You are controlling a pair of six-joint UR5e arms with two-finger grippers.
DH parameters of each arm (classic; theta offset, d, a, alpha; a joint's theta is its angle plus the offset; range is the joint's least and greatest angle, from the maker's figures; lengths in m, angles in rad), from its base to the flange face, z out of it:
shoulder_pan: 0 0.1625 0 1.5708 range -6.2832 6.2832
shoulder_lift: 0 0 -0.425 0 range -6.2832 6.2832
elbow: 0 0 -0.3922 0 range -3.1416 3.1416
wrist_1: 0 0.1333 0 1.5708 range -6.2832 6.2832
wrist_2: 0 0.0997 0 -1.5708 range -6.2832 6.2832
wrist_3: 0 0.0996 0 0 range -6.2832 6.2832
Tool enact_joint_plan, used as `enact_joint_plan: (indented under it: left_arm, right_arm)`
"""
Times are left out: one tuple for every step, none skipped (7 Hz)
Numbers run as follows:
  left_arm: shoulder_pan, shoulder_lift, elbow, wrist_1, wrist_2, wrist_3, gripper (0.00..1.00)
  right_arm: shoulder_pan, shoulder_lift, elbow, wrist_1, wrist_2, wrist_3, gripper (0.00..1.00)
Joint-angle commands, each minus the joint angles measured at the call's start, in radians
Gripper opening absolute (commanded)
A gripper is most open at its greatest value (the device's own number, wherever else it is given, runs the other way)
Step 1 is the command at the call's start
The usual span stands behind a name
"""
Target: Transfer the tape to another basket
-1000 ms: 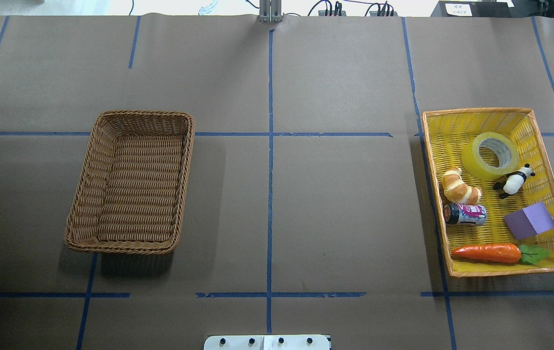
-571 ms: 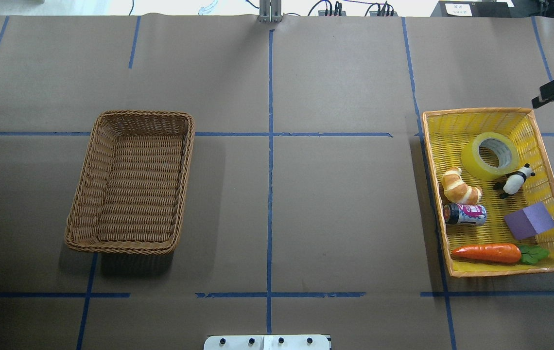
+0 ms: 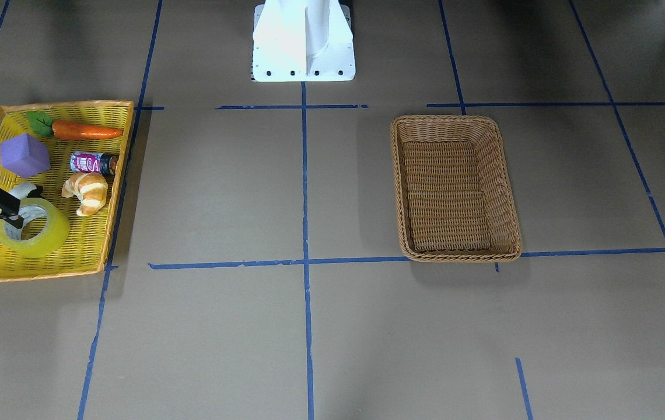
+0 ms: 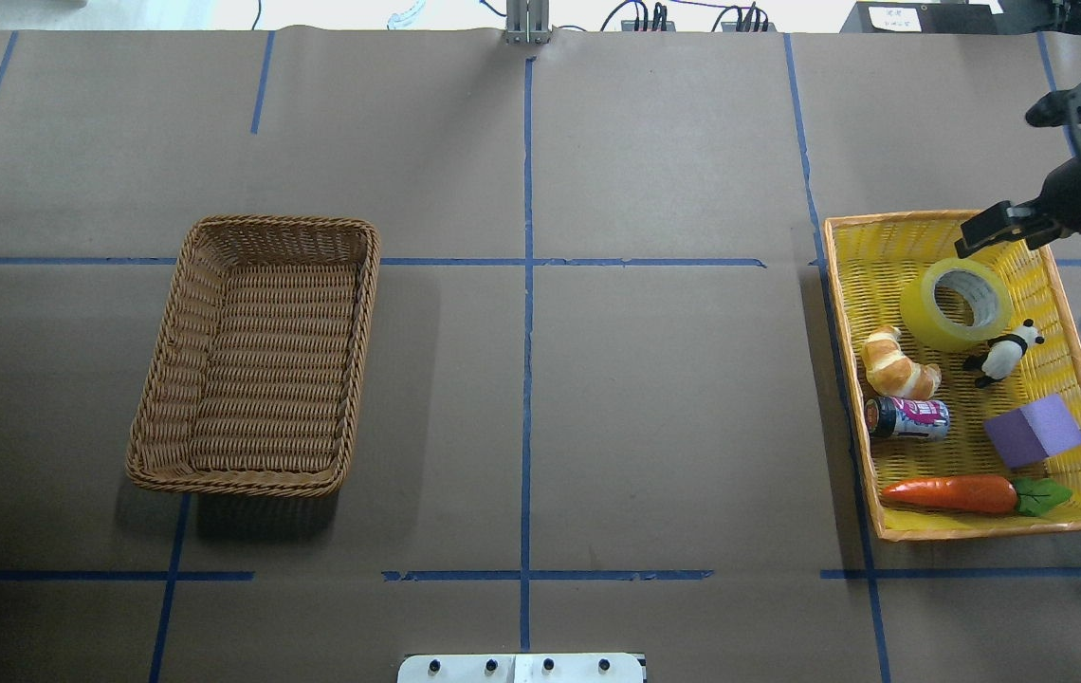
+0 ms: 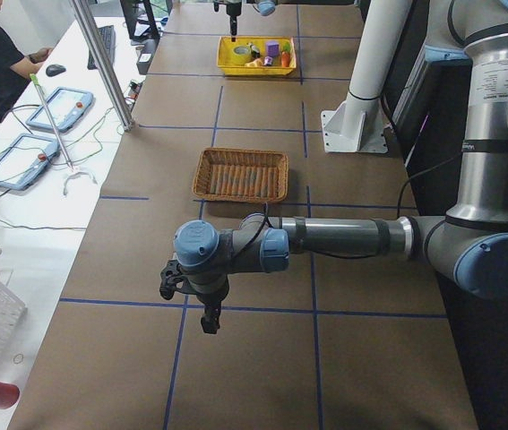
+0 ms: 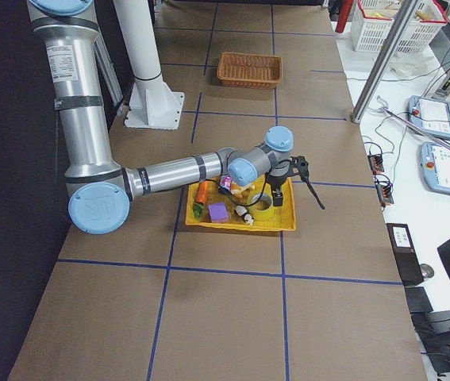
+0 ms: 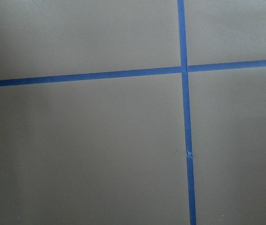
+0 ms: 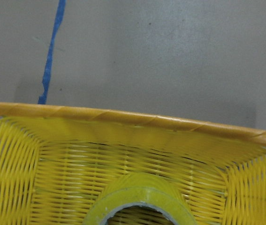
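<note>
The tape (image 4: 929,318), a yellow-green roll with a grey core, leans in the far part of the yellow tray (image 4: 929,217) at the table's right, next to the croissant (image 4: 898,365). My right gripper (image 4: 998,176) is open and empty. It hangs over the tray's far right corner, with one finger (image 4: 986,228) just beyond the tape. The right wrist view shows the top of the tape (image 8: 137,199) below it. The brown wicker basket (image 4: 256,224) stands empty at the left. My left gripper (image 5: 191,300) shows only in the exterior left view, empty, so I cannot tell whether it is open or closed.
The tray also holds a panda figure (image 4: 1003,353), a can (image 4: 908,418), a purple block (image 4: 1034,430) and a carrot (image 4: 953,493). The robot's white base (image 3: 303,41) stands at the near middle edge.
My right gripper has come in from the right edge and moved left to the tray's far right corner, close to the tape. The objects have not moved.
</note>
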Motion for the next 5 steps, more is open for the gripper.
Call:
enact_joint_plan:
  left_arm:
    - [0.004, -0.001, 0.006, -0.001, -0.001, 0.000, 1.00]
    - [0.004, -0.002, 0.006, -0.001, 0.000, 0.000, 1.00]
    - [0.010, -0.002, 0.006, -0.001, -0.001, 0.000, 1.00]
    - [0.010, -0.002, 0.006, -0.001, -0.001, 0.000, 1.00]
    - [0.013, -0.005, 0.010, -0.010, 0.000, -0.002, 1.00]
  right_arm:
    - [-0.025, -0.002, -0.033, 0.000, -0.018, -0.010, 1.00]
    - [-0.025, -0.002, -0.045, 0.000, -0.018, -0.011, 1.00]
    - [-0.029, 0.000, -0.079, 0.000, -0.018, -0.013, 1.00]
    - [-0.035, 0.001, -0.102, 0.000, -0.018, -0.014, 1.00]
    - [-0.039, 0.003, -0.108, -0.001, -0.018, -0.013, 1.00]
